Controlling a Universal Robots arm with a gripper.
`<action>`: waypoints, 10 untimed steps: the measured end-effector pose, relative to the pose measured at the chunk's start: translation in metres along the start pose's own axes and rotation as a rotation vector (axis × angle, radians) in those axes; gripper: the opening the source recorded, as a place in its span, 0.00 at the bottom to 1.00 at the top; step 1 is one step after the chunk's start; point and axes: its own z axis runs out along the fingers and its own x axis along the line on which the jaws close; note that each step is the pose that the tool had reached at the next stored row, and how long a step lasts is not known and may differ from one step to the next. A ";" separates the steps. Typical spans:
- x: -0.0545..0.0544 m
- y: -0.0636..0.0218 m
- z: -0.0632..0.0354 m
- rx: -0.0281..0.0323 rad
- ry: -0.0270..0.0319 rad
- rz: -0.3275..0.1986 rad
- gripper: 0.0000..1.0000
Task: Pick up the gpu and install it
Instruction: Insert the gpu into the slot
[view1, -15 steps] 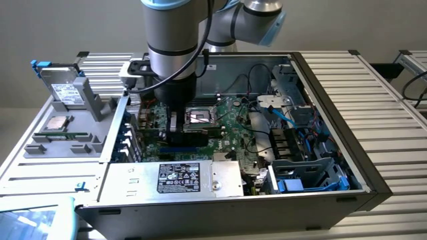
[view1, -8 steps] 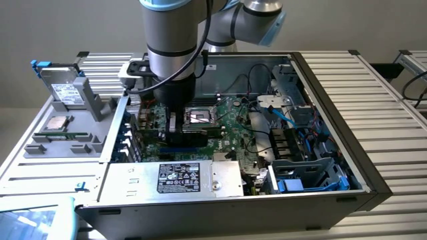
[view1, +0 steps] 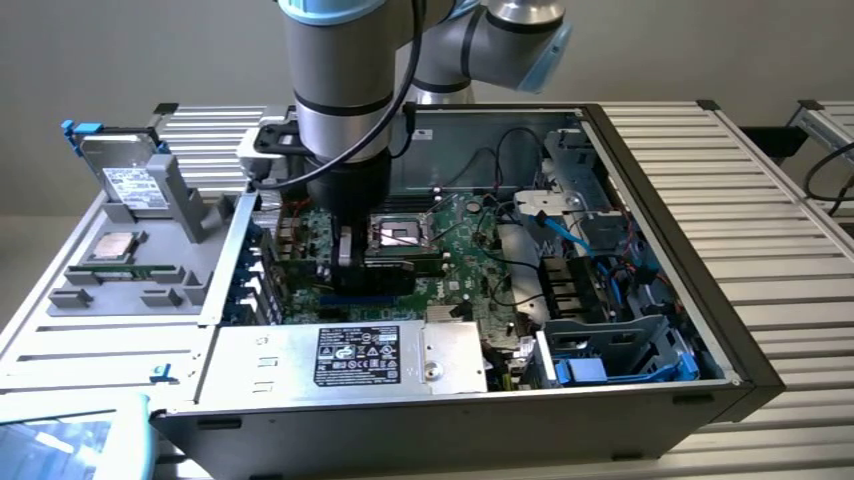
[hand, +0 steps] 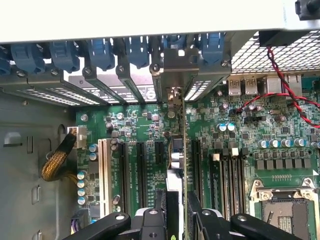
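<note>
Black two-finger gripper (hand: 176, 212) clamps the thin green gpu card (hand: 177, 155) edge-on. Directly beneath it lies the green motherboard (hand: 135, 130), inside the open grey metal computer case (view1: 667, 160).

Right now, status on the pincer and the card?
Pincer shut on gpu. Card upright on edge over the motherboard slots, bracket at rear. Nothing blocking.

Gripper (hand: 176, 207): black fingers closed on the gpu (hand: 178, 165), seen edge-on and upright
Gpu position: stood over the motherboard (hand: 235, 150), between black expansion slots (hand: 141, 172)
Gpu bracket (hand: 174, 95): set against the rear slot openings below blue clips (hand: 137, 50)
Wiring: red cable (hand: 280, 75) seen near the ports
</note>
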 end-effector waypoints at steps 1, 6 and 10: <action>0.000 0.0000 0.0003 0.0000 -0.0001 0.000 0.28; 0.000 0.0000 0.0023 -0.0002 0.0000 0.000 0.28; 0.000 0.0005 0.0036 -0.0008 0.0000 0.000 0.28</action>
